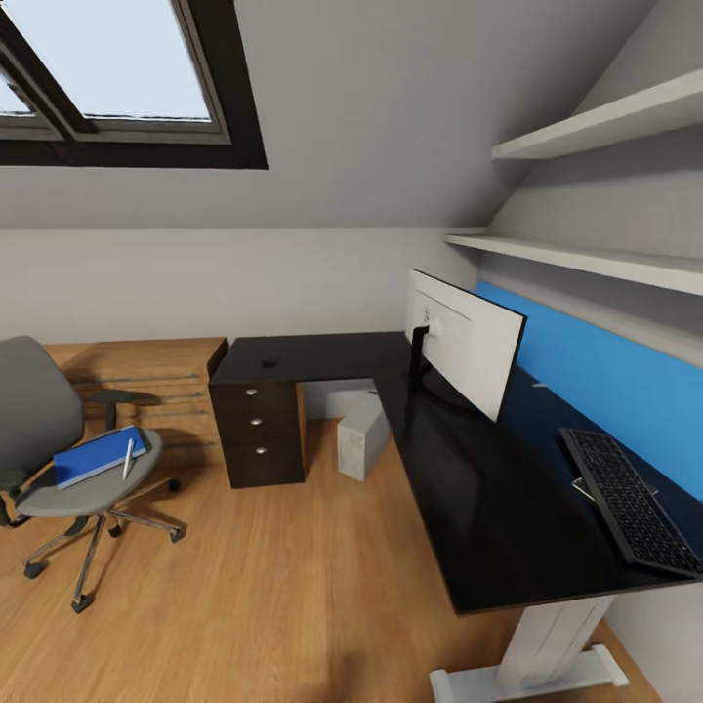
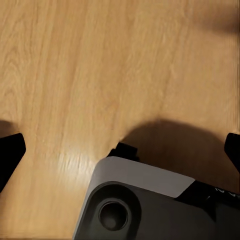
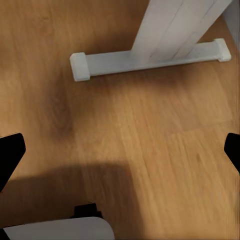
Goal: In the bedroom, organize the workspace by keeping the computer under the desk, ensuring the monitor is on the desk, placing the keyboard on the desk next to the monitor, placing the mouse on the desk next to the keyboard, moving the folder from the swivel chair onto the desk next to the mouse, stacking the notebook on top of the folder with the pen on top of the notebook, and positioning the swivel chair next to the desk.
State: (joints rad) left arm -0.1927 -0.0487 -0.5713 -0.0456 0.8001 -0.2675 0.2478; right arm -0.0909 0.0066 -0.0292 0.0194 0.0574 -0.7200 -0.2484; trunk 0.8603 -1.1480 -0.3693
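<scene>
In the head view the black L-shaped desk runs along the right wall. The white-backed monitor stands on it and the black keyboard lies near its right end. A small dark thing, perhaps the mouse, sits on the desk's far left wing. The grey computer tower stands on the floor under the desk. At the left, the grey swivel chair carries a blue folder with a white pen on it; I cannot tell a notebook apart. Left gripper and right gripper hang open over bare floor.
A dark drawer unit stands under the desk's left wing. A wooden chest of drawers stands behind the chair. The desk's white leg and foot are close to my right arm. My own grey base shows below the left gripper. Shelves line the right wall.
</scene>
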